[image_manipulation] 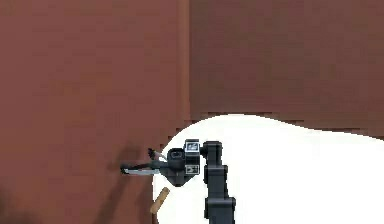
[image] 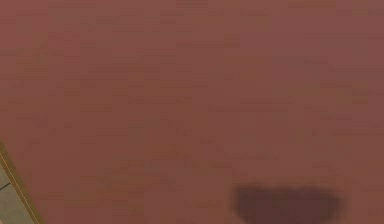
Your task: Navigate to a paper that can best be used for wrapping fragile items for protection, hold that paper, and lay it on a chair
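Tool (image_manipulation: pixel 138 166) sits low and left of centre in the arm side view, its two thin fingers (image_manipulation: pixel 132 169) pointing toward that view's left. Only bare brown wall lies behind the finger ends, so it holds nothing. Whether the grip is released or clenched cannot be told. Just right of the fingers is the dark tool body, then the white squares (image_manipulation: pixel 189 152) with black marks, then the arm (image_manipulation: pixel 218 196), a dark square bar rising from the bottom edge just right of the middle. Just below the tool body is a small tan sliver (image_manipulation: pixel 160 206), tilted; what it is cannot be made out. Farther out, the left wall (image_manipulation: pixel 90 80) and right wall (image_manipulation: pixel 290 60), both red-brown, meet at an upright corner above the tool. In the forward view, a red-brown wall face (image: pixel 190 90) stands ahead. At the bottom left corner is a strip of pale floor (image: pixel 6 204), edged by tan trim (image: pixel 20 192) running diagonally. Where the paper lies cannot be told, nor the chair.
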